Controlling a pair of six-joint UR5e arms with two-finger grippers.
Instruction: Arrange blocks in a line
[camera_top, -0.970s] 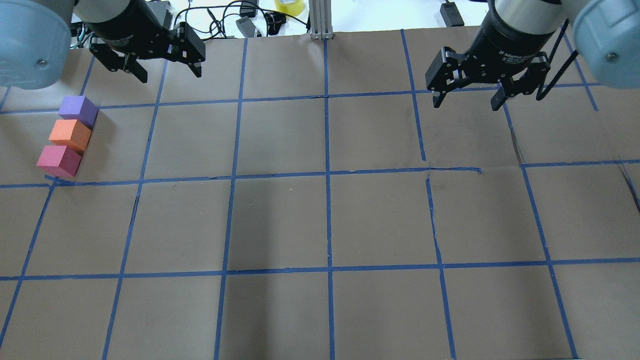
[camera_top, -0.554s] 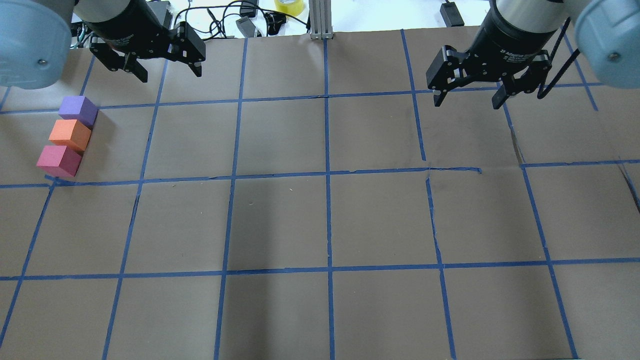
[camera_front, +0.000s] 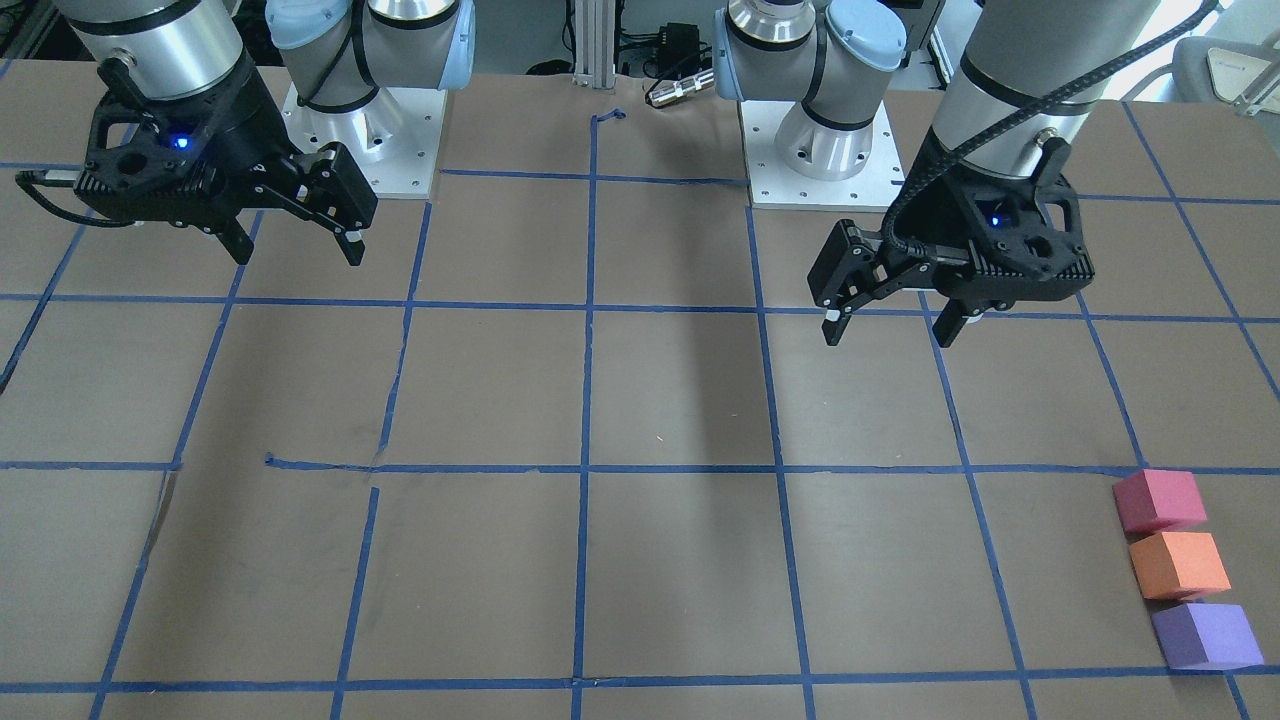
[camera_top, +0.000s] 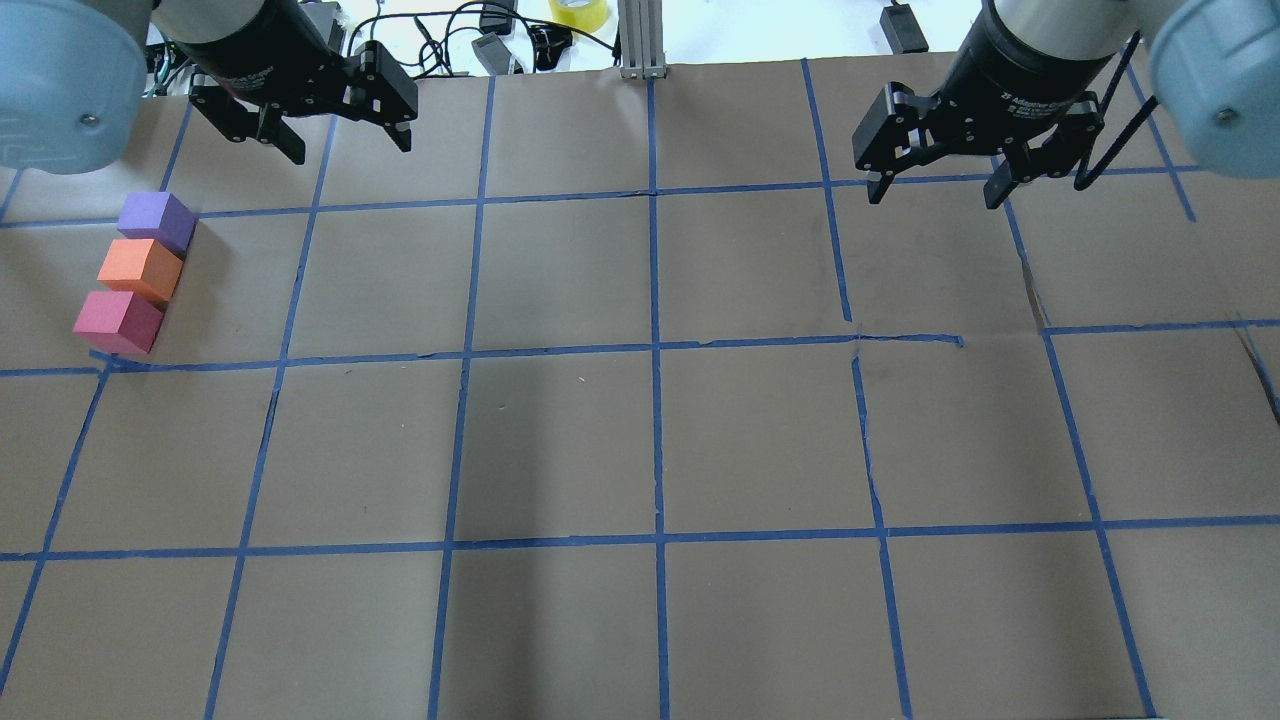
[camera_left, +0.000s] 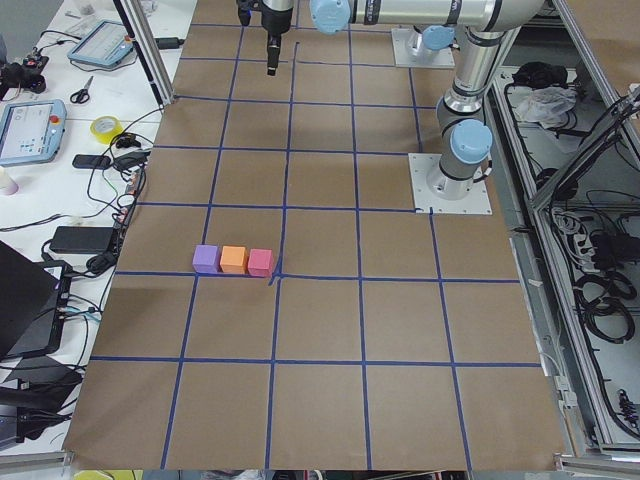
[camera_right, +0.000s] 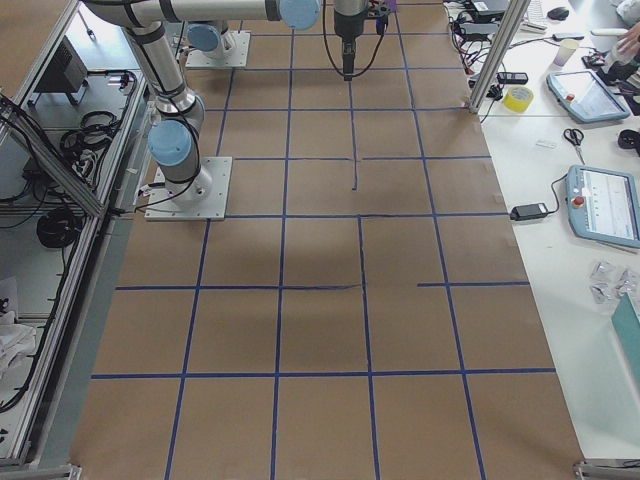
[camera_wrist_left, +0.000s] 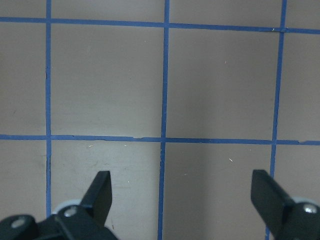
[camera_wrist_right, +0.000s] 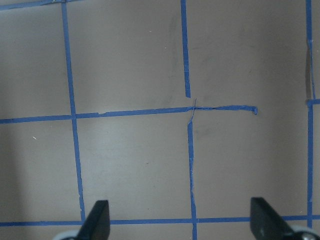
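Three small foam cubes stand touching in a straight row at the table's left edge: purple, orange and pinkish-red. They also show in the front-facing view, pinkish-red, orange, purple. My left gripper is open and empty, raised above the table to the right of and beyond the row. My right gripper is open and empty, high over the far right. Neither wrist view shows a block between the open fingers.
The table is brown paper with a grid of blue tape. Cables, a yellow tape roll and an aluminium post lie past the far edge. The arm bases stand on the robot's side.
The right gripper has drifted slightly toward the far edge, the left one slightly to the right, both still open. The three blocks have not moved.
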